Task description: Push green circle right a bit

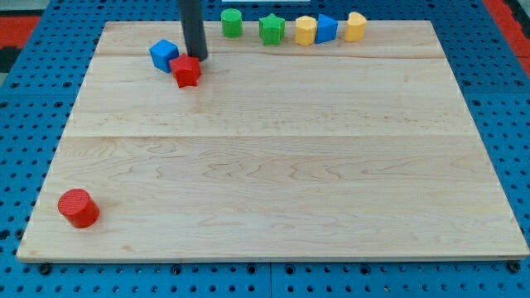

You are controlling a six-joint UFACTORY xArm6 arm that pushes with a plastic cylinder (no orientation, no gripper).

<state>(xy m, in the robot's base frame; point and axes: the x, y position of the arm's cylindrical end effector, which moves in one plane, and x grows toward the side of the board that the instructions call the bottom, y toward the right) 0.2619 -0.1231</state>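
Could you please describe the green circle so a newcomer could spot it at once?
Look along the wooden board's top edge, where five blocks line up. The green circle is leftmost, beside the green star; it is a plain round cylinder, not pointed.

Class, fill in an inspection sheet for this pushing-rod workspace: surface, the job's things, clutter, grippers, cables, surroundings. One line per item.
Surface: pale wooden board, flat, made of joined planks.
Job's things: green circle at the view's top edge, left end of a row of blocks; my tip sits below and to the view's left of it, apart from it.
Clutter: green star, yellow block, blue block and second yellow block continue the row rightward; blue cube and red star beside my tip; red cylinder at the view's bottom left.
Grippers: nothing seen; rod only.
Cables: nothing seen.
Surroundings: blue perforated panel around the board.
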